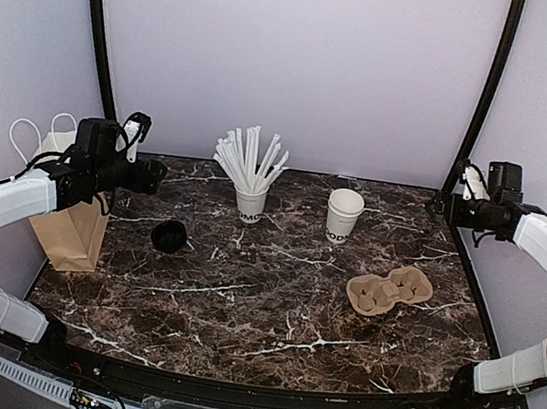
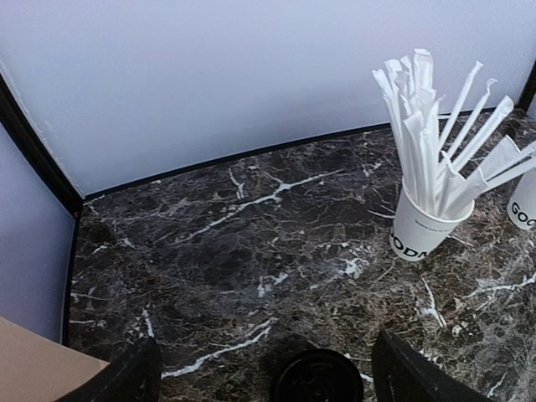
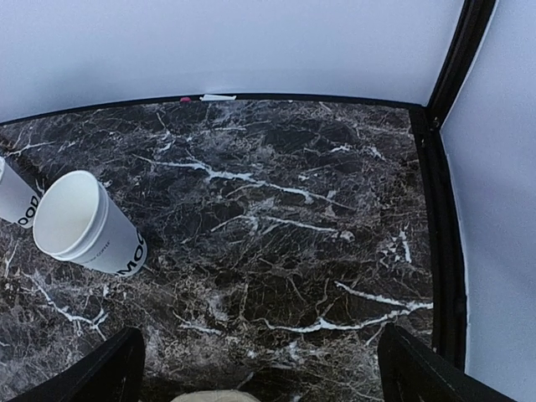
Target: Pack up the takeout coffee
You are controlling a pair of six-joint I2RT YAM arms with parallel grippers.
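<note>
Left pincer [image 1: 152, 176] and right pincer [image 1: 447, 205] gape wide, both empty. The lid [image 1: 168, 236] lies flat, well left of the cup [image 1: 344, 214]; a shallow pinch could skid it away.

Shows a marble table [image 1: 270, 305] bearing a straw-filled cup [image 1: 249, 203], an open white cup [image 1: 343, 216] near its right, a black lid [image 1: 168, 236] apart at left, a cardboard cup carrier [image 1: 389, 289] at right, a paper bag [image 1: 73, 234] against the left edge, with left gripper [image 1: 156, 177] and right gripper [image 1: 442, 205] over the far corners.
</note>
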